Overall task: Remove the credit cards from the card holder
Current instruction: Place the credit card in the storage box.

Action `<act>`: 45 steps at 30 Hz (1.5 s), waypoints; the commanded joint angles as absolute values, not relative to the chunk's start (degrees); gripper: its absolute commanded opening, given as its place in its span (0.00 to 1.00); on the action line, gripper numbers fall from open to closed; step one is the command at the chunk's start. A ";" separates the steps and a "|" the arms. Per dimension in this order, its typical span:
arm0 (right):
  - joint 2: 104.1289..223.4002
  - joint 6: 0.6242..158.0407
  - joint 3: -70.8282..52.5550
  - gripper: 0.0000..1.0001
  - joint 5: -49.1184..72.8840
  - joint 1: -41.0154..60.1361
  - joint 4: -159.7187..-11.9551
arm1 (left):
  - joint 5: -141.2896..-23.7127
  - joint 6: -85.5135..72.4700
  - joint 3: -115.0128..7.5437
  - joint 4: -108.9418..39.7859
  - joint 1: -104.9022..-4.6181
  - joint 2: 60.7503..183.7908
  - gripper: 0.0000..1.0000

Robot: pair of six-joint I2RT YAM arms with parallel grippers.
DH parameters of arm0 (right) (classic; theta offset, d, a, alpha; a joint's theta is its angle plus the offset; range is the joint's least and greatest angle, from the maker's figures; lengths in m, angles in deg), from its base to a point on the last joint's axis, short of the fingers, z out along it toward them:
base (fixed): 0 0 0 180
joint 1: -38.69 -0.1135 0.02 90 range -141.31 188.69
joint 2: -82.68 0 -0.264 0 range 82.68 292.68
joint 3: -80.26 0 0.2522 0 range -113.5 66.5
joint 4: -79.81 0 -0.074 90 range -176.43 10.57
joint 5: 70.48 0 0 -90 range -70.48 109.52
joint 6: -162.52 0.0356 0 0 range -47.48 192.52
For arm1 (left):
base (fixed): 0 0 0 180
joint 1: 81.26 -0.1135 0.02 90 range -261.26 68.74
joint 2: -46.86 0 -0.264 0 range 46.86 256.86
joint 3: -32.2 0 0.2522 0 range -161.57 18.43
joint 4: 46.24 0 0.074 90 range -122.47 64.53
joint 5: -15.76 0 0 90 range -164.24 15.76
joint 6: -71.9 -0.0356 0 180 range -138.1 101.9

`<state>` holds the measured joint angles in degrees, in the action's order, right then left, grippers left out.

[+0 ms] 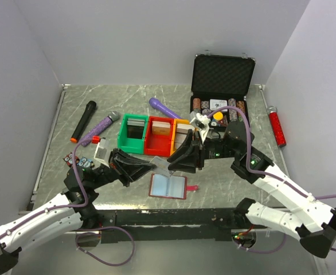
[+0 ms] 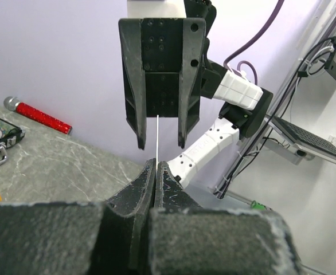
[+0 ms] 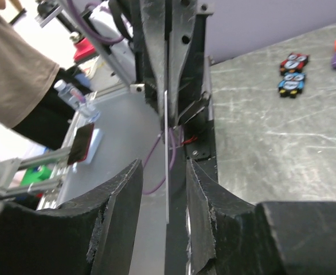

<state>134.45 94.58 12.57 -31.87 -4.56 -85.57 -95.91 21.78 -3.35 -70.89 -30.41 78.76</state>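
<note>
The card holder (image 1: 167,186) lies open and flat on the table near the front edge, dark red with pale inner sleeves and a small tab to its right. Above it the two grippers meet tip to tip. My left gripper (image 2: 156,167) is shut on one end of a thin white credit card (image 2: 157,137), seen edge-on. The card's (image 3: 167,166) other end reaches between the fingers of my right gripper (image 3: 163,175), whose jaws stand apart with a gap on each side of the card. In the top view the left gripper (image 1: 154,165) faces the right gripper (image 1: 170,162).
Green (image 1: 132,135), red (image 1: 159,137) and yellow (image 1: 181,133) bins stand in a row behind the grippers. A black case of poker chips (image 1: 222,77) is open at the back right. A black microphone (image 1: 83,121), a purple one (image 1: 102,126) and a red microphone (image 1: 277,126) lie around.
</note>
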 commanded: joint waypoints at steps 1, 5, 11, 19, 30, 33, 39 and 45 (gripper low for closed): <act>135.07 94.84 11.74 0.42 -36.37 -4.38 -87.40 | -95.33 21.71 -3.63 -72.64 -30.90 78.42 0.01; 134.98 93.96 12.27 0.38 -36.55 -4.38 -87.57 | -95.60 21.97 -3.71 -72.81 -31.07 78.86 0.01; 135.59 93.17 11.57 0.28 -36.46 -4.38 -86.96 | -95.51 22.06 -3.45 -73.17 -31.07 79.12 0.01; 136.74 93.08 11.48 0.19 -37.87 -4.29 -87.13 | -95.86 22.68 -2.92 -73.78 -31.25 79.38 0.01; 136.83 89.75 7.88 0.00 -38.84 -2.72 -81.26 | -94.64 21.98 -3.27 -69.75 -31.43 77.02 0.78; 137.26 88.35 5.51 0.00 -39.19 -0.35 -78.36 | -90.07 20.40 -4.06 -63.52 -31.78 72.64 0.98; 141.21 81.85 -2.65 0.00 -24.65 1.95 -64.84 | -77.51 17.67 -5.91 -50.33 -32.04 65.59 0.97; 147.89 58.60 -8.30 0.00 5.96 1.95 -50.59 | -74.42 19.34 -4.07 -49.69 -31.95 63.91 0.97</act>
<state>144.33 78.10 -5.88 -15.81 1.52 -62.53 -78.71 19.04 -3.87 -51.83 -31.70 63.88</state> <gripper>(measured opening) 0.011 0.969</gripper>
